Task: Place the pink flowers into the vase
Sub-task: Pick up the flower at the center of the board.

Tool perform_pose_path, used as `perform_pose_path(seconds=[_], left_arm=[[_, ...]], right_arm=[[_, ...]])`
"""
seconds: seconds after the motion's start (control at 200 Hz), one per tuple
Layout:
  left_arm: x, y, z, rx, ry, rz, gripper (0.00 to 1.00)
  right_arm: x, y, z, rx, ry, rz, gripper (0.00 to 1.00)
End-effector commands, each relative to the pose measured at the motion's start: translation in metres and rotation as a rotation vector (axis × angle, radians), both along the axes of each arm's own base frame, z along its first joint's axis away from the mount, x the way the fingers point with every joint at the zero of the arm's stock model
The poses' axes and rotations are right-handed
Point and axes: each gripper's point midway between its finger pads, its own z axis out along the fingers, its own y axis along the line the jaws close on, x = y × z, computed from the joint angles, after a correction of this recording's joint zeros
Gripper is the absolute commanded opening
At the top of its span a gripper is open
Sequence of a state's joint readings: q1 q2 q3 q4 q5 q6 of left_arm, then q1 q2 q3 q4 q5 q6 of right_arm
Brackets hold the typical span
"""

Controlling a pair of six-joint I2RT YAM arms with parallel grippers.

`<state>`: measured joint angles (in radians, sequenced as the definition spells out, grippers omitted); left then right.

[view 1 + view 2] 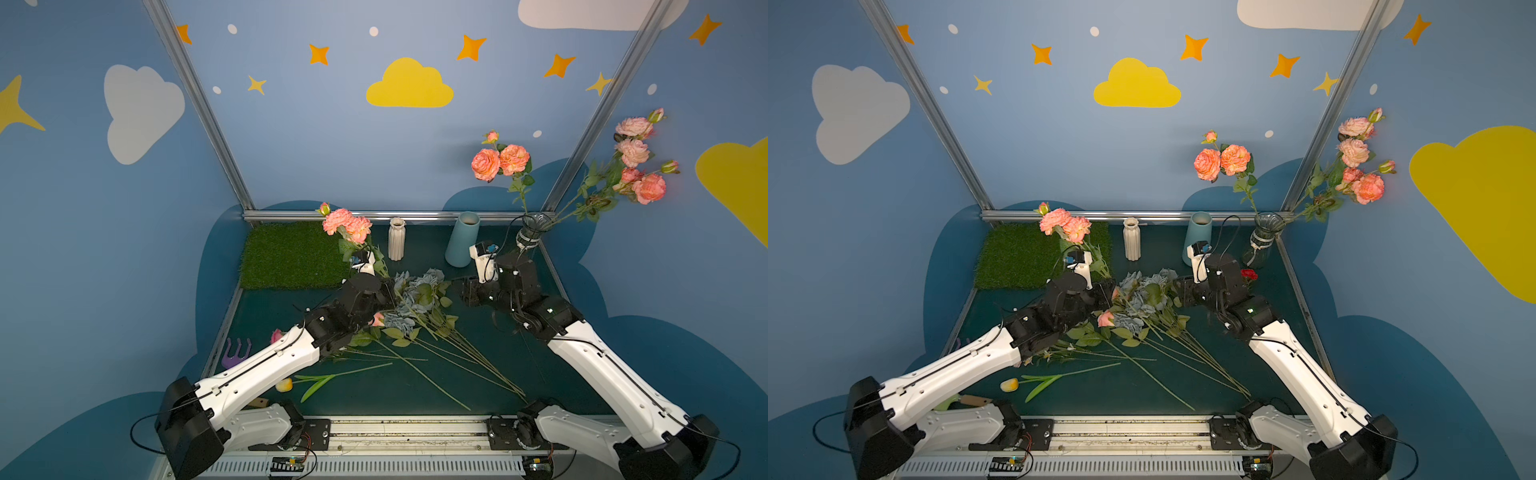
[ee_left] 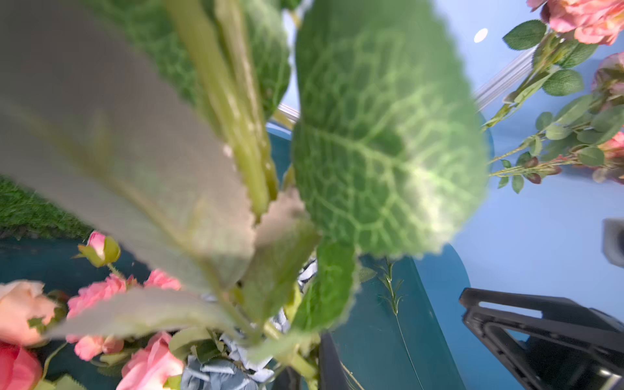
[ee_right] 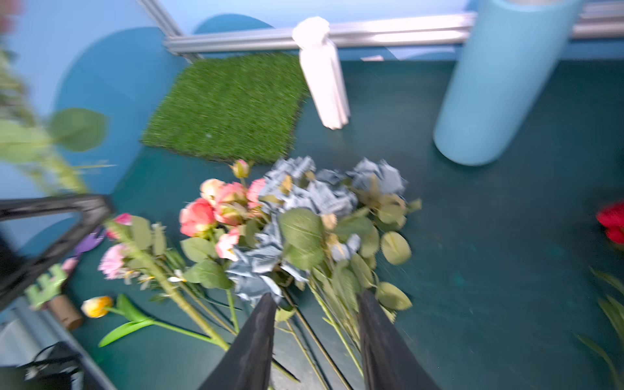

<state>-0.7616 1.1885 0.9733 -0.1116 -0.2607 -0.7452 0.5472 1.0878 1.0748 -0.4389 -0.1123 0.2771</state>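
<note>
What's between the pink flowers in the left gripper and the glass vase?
Between the held pink flowers and the glass vase: the white vase, the blue vase, and the right arm, its wrist close in front of the glass vase.

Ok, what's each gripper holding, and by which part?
Left gripper grips the raised pink flower spray by its leafy stem, below the blooms. Right gripper is open, holding nothing.

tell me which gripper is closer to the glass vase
Right. The right gripper sits just in front of the glass vase, toward the middle, at the grey-blue flowers. The left gripper is farther off, across those flowers, beside the grass mat.
</note>
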Motion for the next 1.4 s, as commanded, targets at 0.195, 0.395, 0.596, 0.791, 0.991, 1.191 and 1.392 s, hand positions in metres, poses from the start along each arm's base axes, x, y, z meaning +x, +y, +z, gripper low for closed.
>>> perform_pose_path(seconds=[0.195, 0.395, 0.596, 0.791, 0.991, 1.191, 1.392], left_arm=[[-0.018, -0.039, 0.045, -0.096, -0.083, -0.405, 0.02], [-0.031, -0.053, 0.065, -0.131, -0.104, -0.545, 0.02], [-0.036, -0.060, 0.068, -0.168, -0.094, -0.597, 0.02], [-0.036, -0.062, 0.070, -0.184, -0.085, -0.600, 0.02], [-0.039, -0.063, 0.083, -0.216, -0.086, -0.607, 0.02], [-0.040, -0.069, 0.081, -0.221, -0.068, -0.625, 0.02], [-0.045, -0.074, 0.084, -0.227, -0.067, -0.654, 0.02]], right_arm=[[-0.032, 0.055, 0.052, 0.227, -0.038, 0.350, 0.41], [-0.047, 0.071, 0.053, 0.309, 0.018, 0.473, 0.40], [-0.057, 0.075, 0.052, 0.333, 0.037, 0.523, 0.38], [-0.063, 0.077, 0.047, 0.338, 0.060, 0.550, 0.30], [-0.068, 0.078, 0.043, 0.331, 0.077, 0.580, 0.30], [-0.070, 0.080, 0.042, 0.330, 0.079, 0.590, 0.30], [-0.070, 0.084, 0.037, 0.326, 0.088, 0.597, 0.28]])
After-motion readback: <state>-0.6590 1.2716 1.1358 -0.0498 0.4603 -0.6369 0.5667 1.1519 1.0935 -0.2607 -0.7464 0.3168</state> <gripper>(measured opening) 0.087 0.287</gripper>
